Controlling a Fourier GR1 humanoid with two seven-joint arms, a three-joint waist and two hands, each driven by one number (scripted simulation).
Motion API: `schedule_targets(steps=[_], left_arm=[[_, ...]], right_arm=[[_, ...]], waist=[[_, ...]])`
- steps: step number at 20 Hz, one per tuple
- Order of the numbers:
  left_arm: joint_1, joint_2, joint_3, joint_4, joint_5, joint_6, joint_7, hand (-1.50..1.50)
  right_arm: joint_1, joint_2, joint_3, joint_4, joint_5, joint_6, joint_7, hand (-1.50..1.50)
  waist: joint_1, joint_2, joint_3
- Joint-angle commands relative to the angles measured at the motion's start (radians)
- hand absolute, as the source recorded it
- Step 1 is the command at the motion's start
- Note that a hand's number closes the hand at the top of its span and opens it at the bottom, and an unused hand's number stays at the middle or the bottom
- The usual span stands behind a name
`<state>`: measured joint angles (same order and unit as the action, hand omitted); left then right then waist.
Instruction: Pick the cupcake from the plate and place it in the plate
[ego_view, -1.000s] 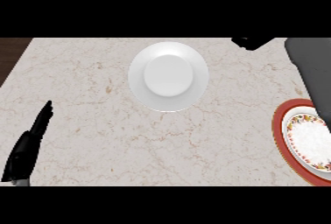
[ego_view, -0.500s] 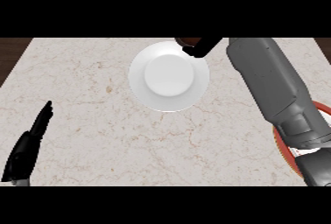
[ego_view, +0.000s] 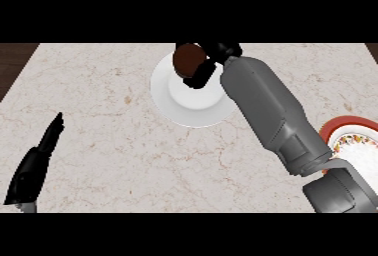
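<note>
1. At eight o'clock in the head view, the left robot hand (ego_view: 35, 167) rests near the edge of the pale marbled stone surface (ego_view: 111, 130), its black fingers straight and pointing up toward twelve. It grasps nothing and lies well apart from both plates.

2. At about twelve o'clock sits the plain white round plate (ego_view: 193, 102). Its far rim is partly covered by the right robot hand (ego_view: 209, 60), which reaches in on the long grey forearm (ego_view: 269, 112) running down to five o'clock.

3. The small dark-brown round cupcake (ego_view: 188, 57) shows above the white plate's far rim, at twelve o'clock. The black fingers of the right robot hand are curled against its right side, so the hand appears to be grasping it. Whether it touches the plate or hangs just above it cannot be told.

4. Handling, as a judgement: a cupcake is light, soft and crumbly, with a top that dents easily. The best hold is low on its sides, around the sturdier base, with fingers and thumb opposed and the top left untouched. It should stay upright and be set down base first, with the fingers opening only once it rests on the plate.

5. At four o'clock, the round plate with a red rim and patterned white centre (ego_view: 353, 145) lies partly hidden behind the forearm. No cupcake is visible on it.
</note>
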<state>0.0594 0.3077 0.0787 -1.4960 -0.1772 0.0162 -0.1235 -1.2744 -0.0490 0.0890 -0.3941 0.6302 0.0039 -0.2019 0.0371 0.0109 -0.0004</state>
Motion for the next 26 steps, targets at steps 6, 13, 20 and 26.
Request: schedule_targets(steps=[6, 13, 20, 26], left_arm=[[-0.021, -0.006, -0.016, -0.003, -0.015, -0.013, 0.0, 0.0], [-0.015, -0.008, 0.006, -0.021, -0.005, -0.015, 0.036, 0.0], [-0.004, 0.014, 0.034, -0.042, 0.021, -0.041, 0.038, 0.0], [-0.006, -0.008, 0.02, -0.03, 0.003, -0.027, 0.009, 0.0]], right_arm=[[-0.006, 0.048, -0.064, 0.18, -0.094, -0.087, 0.097, -1.5], [-0.016, 0.031, -0.163, 0.129, -0.206, -0.11, -0.014, -1.5], [0.005, -0.066, -0.312, 0.113, -0.33, -0.2, -0.033, -1.5], [0.054, -0.168, -0.445, 0.127, -0.462, -0.061, -0.129, -1.5]], waist=[[0.029, 0.011, 0.0], [0.004, 0.003, 0.001], [0.003, 0.003, 0.001], [0.012, 0.012, 0.002]])
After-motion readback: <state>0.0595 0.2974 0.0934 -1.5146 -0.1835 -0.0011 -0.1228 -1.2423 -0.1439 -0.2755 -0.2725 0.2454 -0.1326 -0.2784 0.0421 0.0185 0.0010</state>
